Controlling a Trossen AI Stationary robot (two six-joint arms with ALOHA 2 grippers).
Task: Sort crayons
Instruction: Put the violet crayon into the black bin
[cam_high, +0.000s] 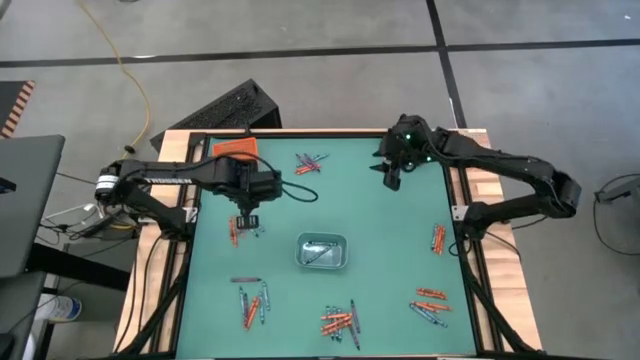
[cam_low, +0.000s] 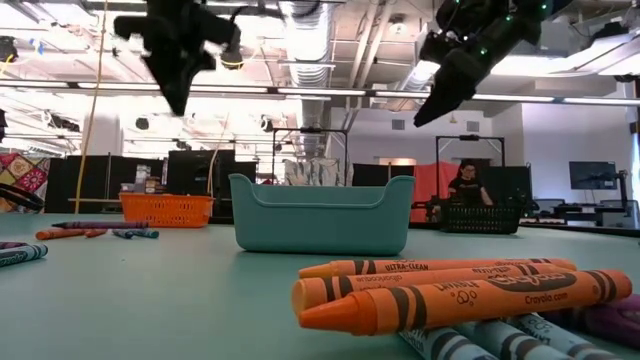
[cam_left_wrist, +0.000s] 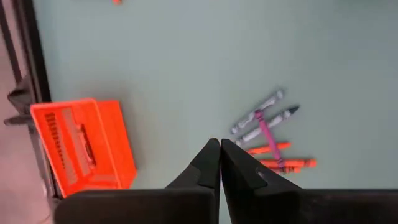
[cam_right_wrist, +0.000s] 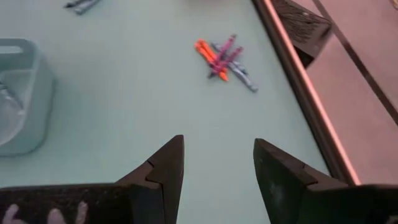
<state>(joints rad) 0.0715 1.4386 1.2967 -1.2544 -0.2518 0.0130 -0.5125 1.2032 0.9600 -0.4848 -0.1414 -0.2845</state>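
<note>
Crayons lie in several small heaps on the green table: one at the far middle (cam_high: 310, 163), one at the left (cam_high: 240, 232), others along the near side (cam_high: 340, 322) and at the right (cam_high: 438, 238). My left gripper (cam_high: 247, 215) hangs above the left heap. It is shut (cam_left_wrist: 219, 152), and nothing shows between its fingers. My right gripper (cam_high: 392, 175) is raised over the far right of the table. It is open and empty (cam_right_wrist: 217, 162). Orange and grey-blue crayons (cam_low: 450, 290) lie close before the low view.
A teal-green tray (cam_high: 322, 250) with a few crayons inside stands at the table's middle. An orange tray (cam_high: 235, 148) stands at the far left corner. A black tray (cam_low: 480, 218) shows at the far right. People and shelves are in the room beyond.
</note>
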